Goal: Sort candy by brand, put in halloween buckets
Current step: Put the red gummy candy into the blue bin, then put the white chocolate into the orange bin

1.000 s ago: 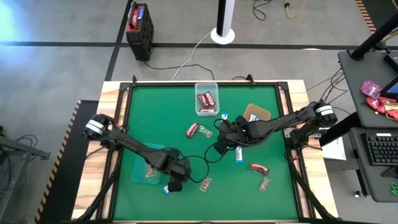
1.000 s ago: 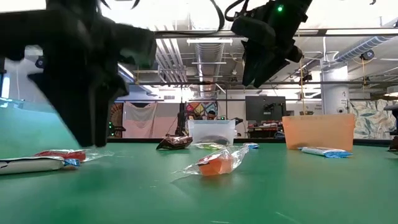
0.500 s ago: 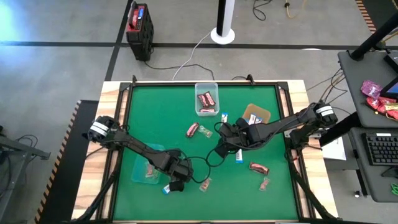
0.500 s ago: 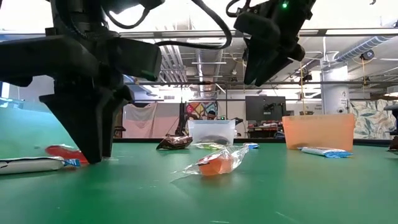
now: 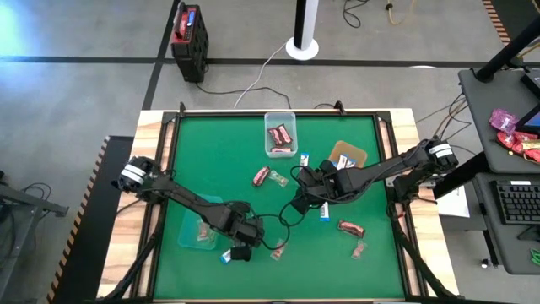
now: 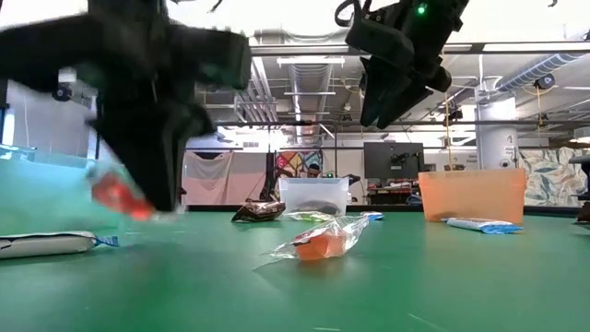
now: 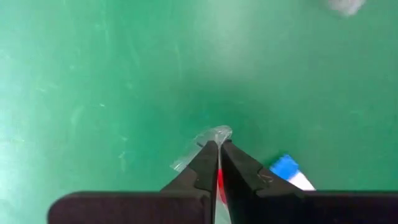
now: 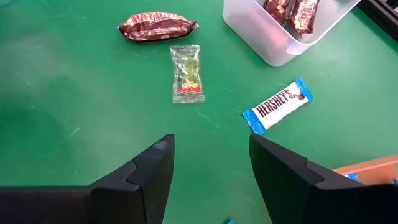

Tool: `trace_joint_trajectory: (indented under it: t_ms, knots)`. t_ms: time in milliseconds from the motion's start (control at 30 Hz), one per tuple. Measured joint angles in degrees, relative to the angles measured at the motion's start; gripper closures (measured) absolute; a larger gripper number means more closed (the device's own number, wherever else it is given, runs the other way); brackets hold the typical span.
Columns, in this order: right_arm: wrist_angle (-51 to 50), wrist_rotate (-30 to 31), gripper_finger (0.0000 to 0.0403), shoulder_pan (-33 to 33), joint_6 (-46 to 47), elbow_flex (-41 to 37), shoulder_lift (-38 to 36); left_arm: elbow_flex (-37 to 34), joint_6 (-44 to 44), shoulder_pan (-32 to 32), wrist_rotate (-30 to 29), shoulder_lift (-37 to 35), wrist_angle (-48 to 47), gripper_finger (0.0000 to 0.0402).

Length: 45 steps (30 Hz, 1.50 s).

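Left tool [image 7: 218, 152], clamped on a clear-wrapped candy [image 6: 118, 197], now lifts it off the table [image 5: 219, 160] near the front edge, ready for its tub; right tool [image 8: 211, 165], apart, hovers mid-table.

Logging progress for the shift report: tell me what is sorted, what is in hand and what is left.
Done: dark red pieces lie in the clear tub, one candy in the teal tub. In hand: the left gripper is shut on a clear-wrapped candy lifted off the mat. The right gripper hovers open. Left: loose pieces, including a Hershey's bar and a dark red bar.
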Motion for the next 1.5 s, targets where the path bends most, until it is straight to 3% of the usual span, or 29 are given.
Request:
trace_joint_trajectory:
  t_ms: [200, 400, 567, 733, 867, 1033, 1267, 1367, 1500]
  knots:
    - [0.1, 0.0, 0.0202, 0.0, 0.0, -0.1, 0.0, 3.7, 1.5, -1.3, 0.0, -7.0, -10.8, 0.0401]
    - [0.7, 0.0, 0.0202, 0.0, 0.8, -0.3, 0.0, 2.7, -6.0, -3.1, -2.0, -18.8, -17.7, 0.0401]
    - [4.7, 0.0, 0.0202, 0.1, 1.4, -1.8, 0.0, -2.9, -18.4, -4.7, -3.9, -27.5, -26.8, 0.0401]
    - [10.4, -0.1, 0.0202, 0.1, 0.8, -4.2, 0.0, -11.7, -26.3, -5.3, -5.3, -34.0, -25.1, 0.0401]
    - [13.2, -0.2, 0.0202, 0.1, 0.8, -5.8, 0.0, -17.2, -29.6, -5.2, -5.4, -36.0, -24.9, 0.0387]
    - [13.8, -0.6, 0.0202, 0.1, 2.1, -6.8, 0.0, -19.5, -30.9, -5.3, -5.4, -36.7, -24.5, 0.0333]
    - [13.9, -0.6, 0.0202, 0.7, 0.4, -6.1, 0.0, -17.1, -26.3, -5.4, -5.4, -36.2, -23.3, 0.0265]
    - [13.9, -0.6, 0.0202, 1.9, -3.2, -5.2, 0.0, -14.9, -22.6, -6.0, -6.2, -35.9, -22.1, 0.0254]
    - [19.2, -0.6, 0.0202, 4.7, -11.8, -4.5, 0.0, -12.5, -17.4, -7.4, -11.9, -36.0, -19.3, 0.0254]
